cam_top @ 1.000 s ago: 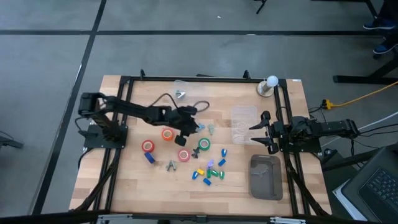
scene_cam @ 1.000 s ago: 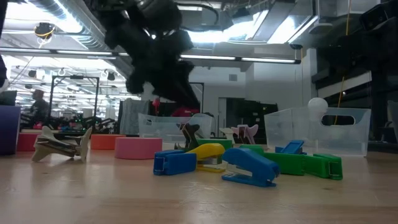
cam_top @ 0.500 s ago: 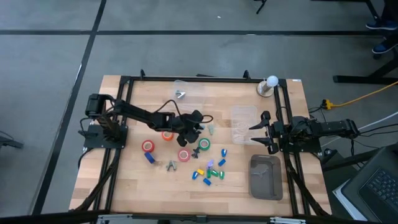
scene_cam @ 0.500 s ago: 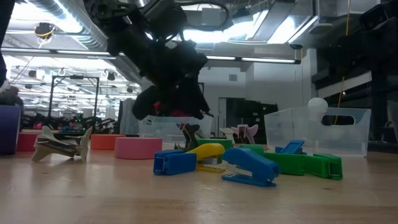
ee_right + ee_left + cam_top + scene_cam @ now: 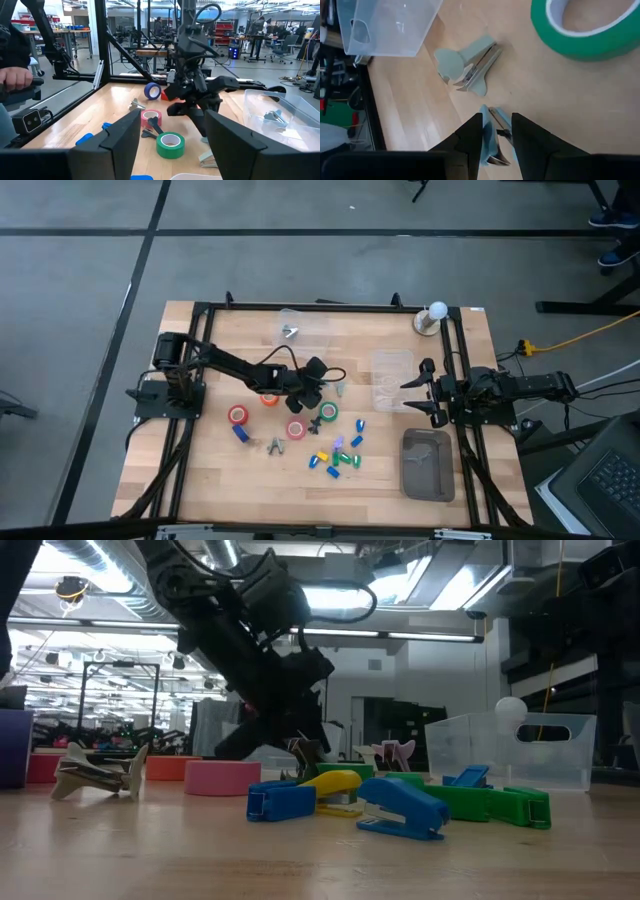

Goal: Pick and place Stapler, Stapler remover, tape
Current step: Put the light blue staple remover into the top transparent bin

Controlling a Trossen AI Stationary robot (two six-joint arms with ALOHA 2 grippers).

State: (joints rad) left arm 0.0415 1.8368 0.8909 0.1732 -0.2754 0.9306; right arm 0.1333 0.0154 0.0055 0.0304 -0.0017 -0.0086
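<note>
Reaching across the pale wooden bench (image 5: 200, 480), the left pincer (image 5: 496, 132) sits low near the middle, its dark fingers (image 5: 470, 137) closing on a small light-blue staple remover (image 5: 494, 135) with a metal jaw. Just beyond it lies a second staple remover (image 5: 467, 67), pale grey-green and winged, flat on the wood grain. A glossy green tape (image 5: 328, 412) ring is just right of the pincer; the pink tape (image 5: 296, 429) lies nearer, the red tape (image 5: 238, 415) to the left, and the orange tape (image 5: 268, 396) is partly hidden under the arm. Small oblong blue, yellow and green staplers (image 5: 338, 456) cluster near the front. A clear plastic box (image 5: 392, 378) stands right of centre. The right pincer (image 5: 414, 391) waits at the right edge, fingers apart, apparently empty.
</note>
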